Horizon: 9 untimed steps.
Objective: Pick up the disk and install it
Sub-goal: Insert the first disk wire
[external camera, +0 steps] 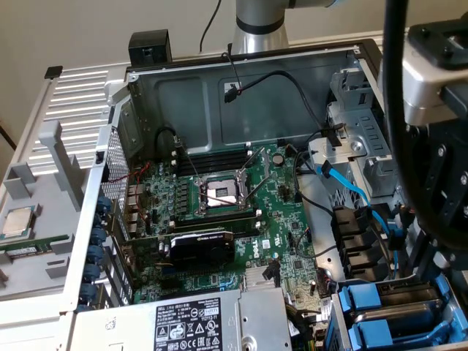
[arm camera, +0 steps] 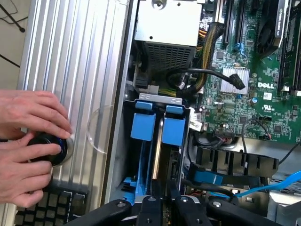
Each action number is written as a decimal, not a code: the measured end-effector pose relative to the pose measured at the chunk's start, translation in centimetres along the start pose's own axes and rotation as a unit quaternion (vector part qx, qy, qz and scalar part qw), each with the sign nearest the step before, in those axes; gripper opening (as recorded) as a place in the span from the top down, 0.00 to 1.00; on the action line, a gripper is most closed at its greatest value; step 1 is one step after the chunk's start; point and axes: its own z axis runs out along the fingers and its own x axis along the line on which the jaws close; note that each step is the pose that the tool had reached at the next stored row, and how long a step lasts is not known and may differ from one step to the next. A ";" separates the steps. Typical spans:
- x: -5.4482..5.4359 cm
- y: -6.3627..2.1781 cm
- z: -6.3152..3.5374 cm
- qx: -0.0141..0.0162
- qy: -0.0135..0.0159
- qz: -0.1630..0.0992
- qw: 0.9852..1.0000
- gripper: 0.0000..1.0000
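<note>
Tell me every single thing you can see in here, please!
computer case: one, grey, open, middle of the exterior view
motherboard: one, green, inside the case
graphics card: one, black, on the motherboard
power supply: one, silver with a black label, exterior view's bottom edge
processor chip: one, silver, outside the case, exterior view's left
cable: one, blue, exterior view's right
disk carriers: two, blue, side by side in the case's corner
keyboard: one, black, beside the case
knob: one, black, under the hands
hands: two, a person's, on the knob
robot arm: one, silver, behind the case
gripper: one, black, close to the disk carriers
</note>
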 end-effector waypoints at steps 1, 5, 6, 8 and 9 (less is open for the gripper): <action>-0.2 -0.02 -0.01 0.000 0.001 0.000 1.000 0.83; -0.6 -0.06 0.07 -0.004 0.006 0.000 1.000 0.83; -0.7 -0.07 0.14 -0.007 0.006 0.001 1.000 0.83; -0.7 -0.06 0.24 -0.015 0.006 0.002 1.000 0.83; -0.7 -0.06 0.29 -0.020 0.006 0.004 1.000 0.83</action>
